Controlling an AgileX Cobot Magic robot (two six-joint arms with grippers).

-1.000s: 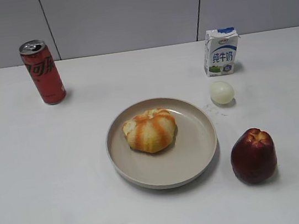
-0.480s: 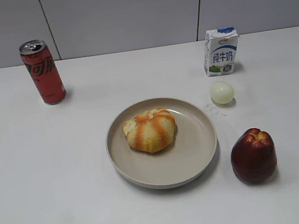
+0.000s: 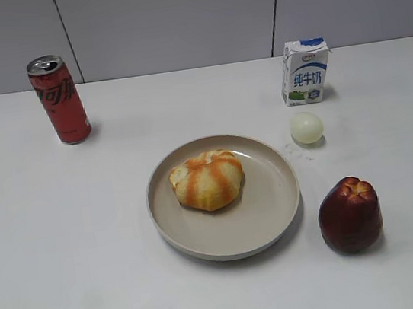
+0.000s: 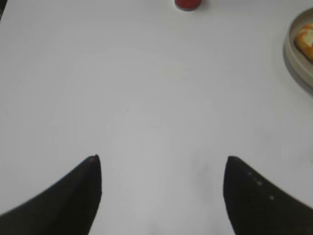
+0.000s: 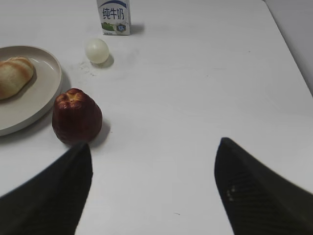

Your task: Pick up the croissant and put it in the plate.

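The croissant, plump with golden-orange and cream stripes, lies inside the beige plate at the table's middle. It also shows in the right wrist view on the plate, and at the edge of the left wrist view on the plate. My left gripper is open and empty over bare table, left of the plate. My right gripper is open and empty, right of the apple. Neither gripper shows in the exterior view.
A red soda can stands at the back left. A milk carton stands at the back right, a pale egg in front of it. A dark red apple stands right of the plate. The white table's right edge shows.
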